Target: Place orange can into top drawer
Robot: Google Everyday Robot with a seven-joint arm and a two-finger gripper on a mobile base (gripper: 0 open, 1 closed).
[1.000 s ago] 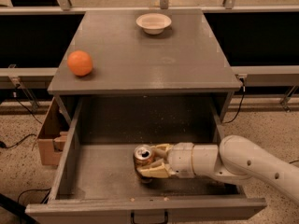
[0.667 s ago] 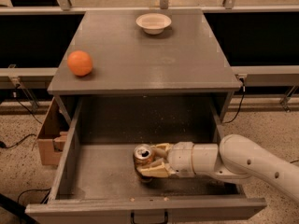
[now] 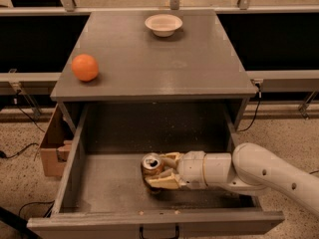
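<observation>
The orange can (image 3: pixel 151 166) stands upright on the floor of the open top drawer (image 3: pixel 109 188), near its middle, silver top showing. My gripper (image 3: pixel 160 170) reaches in from the right with its white arm, and its pale fingers (image 3: pixel 164 179) are opening around the can's sides. The drawer is pulled fully out of the grey cabinet, with its dark handle (image 3: pixel 158 231) at the bottom edge of the view.
On the cabinet top (image 3: pixel 149 59) sit a round orange fruit (image 3: pixel 84 67) at the left and a small white bowl (image 3: pixel 163 24) at the back. A cardboard box (image 3: pixel 54 146) stands on the floor left of the cabinet. Cables lie on the speckled floor.
</observation>
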